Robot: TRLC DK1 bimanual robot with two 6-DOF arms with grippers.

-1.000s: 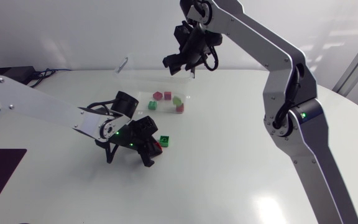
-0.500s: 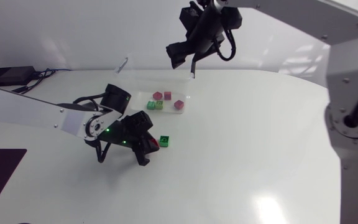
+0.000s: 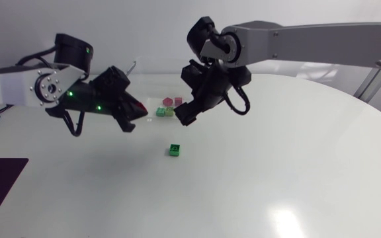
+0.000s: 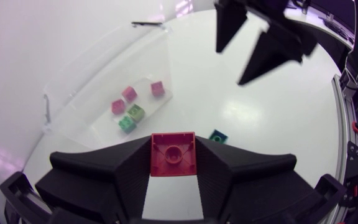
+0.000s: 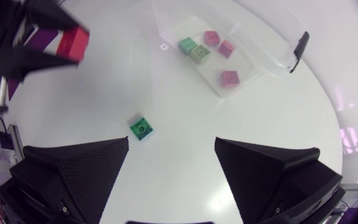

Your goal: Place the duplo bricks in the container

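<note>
A red duplo brick (image 4: 173, 154) is clamped between the two fingers of the left pincer (image 3: 136, 109), hollow underside facing the wrist camera, and is held in the air well clear of the white bench (image 3: 276, 165). A second loose brick, a dark green duplo brick (image 3: 174, 150), lies flat on the bench by itself, in the open ground on the near side of the container and apart from both pincers. The clear plastic container (image 5: 260, 53) sits on the bench towards its far edge and holds five bricks on its floor: in the right wrist view a teal green brick (image 5: 187, 45) and a light green brick (image 5: 199, 53) lie just beside each other, two pink bricks (image 5: 211, 37) sit close together a little further in, and a third pink brick (image 5: 229, 77) lies apart from them. In the left wrist view the container lies ahead of the gripped red brick and off to one side. The right pincer (image 3: 185, 116) hangs above the bench at the container's near right corner with its fingers spread wide and nothing between them. Both arms come in from the side edges of the head view, their pincers facing each other across the container.
</note>
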